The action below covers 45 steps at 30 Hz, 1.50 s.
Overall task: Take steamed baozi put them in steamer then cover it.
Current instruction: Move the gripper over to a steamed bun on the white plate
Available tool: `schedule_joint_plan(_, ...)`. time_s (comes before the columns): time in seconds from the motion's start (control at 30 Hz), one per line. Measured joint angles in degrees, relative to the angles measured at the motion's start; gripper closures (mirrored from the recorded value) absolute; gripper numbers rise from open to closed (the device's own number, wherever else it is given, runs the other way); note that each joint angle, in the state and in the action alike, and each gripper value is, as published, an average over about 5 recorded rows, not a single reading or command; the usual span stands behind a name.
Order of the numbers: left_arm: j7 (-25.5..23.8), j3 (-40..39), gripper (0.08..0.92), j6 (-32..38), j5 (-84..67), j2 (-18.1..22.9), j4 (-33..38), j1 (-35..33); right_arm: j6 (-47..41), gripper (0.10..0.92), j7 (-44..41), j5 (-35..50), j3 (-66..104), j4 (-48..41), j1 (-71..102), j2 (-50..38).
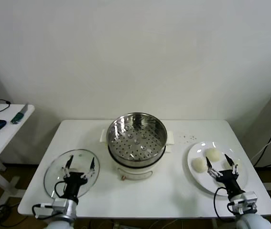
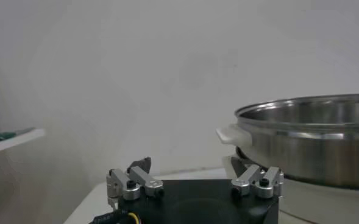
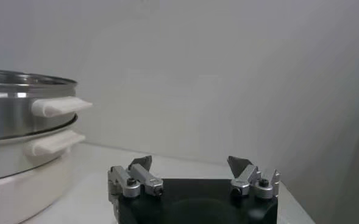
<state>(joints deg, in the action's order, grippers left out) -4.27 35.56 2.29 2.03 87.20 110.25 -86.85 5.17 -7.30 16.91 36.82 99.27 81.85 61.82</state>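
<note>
The left gripper is parked over the glass lid, jaws wide, nothing held. The right gripper is spread just as wide, with two buns seen just beyond its jaws on the plate. The steamer sits between both on the surface.

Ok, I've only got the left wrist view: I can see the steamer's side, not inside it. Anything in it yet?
Observer: No. The steamer is empty; the head view shows its bare perforated floor.
Operator: Where are the baozi?
Observer: On the white plate to the steamer's right. At least two baozi show; the open right gripper above the plate may hide more.
Operator: And the cover?
Observer: The cover lies flat on the table left of the steamer, right under your open left gripper.
</note>
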Motion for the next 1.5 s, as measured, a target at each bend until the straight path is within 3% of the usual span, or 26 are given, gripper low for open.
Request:
schedule_joint_plan(0.37, 1.23, -1.37, 0.177, 0.1, 0.18, 0.01, 0.54, -1.55, -4.98, 0.203, -11.34, -5.3, -5.65, -5.23, -10.21, -11.02)
schedule_joint_plan(0.83, 2.2, -1.24, 0.177, 0.31, -1.55, -0.96, 0.23, -2.88, -7.11, 0.203, -37.48, -16.12, -24.4, -19.24, -33.82, -27.17)
schedule_joint_plan(1.13, 2.84, -1.24, 0.177, -0.53, -2.6, -1.22, -0.47, -2.59, -5.66, 0.203, -48.45, -21.57, -46.67, -28.86, -55.98, -29.55)
schedule_joint_plan(1.5, 3.33, -0.82, 0.177, -1.32, -3.14, -1.34, -0.7, -2.66, -4.73, 0.203, -53.54, -24.47, -69.7, -39.69, -74.53, -25.92)
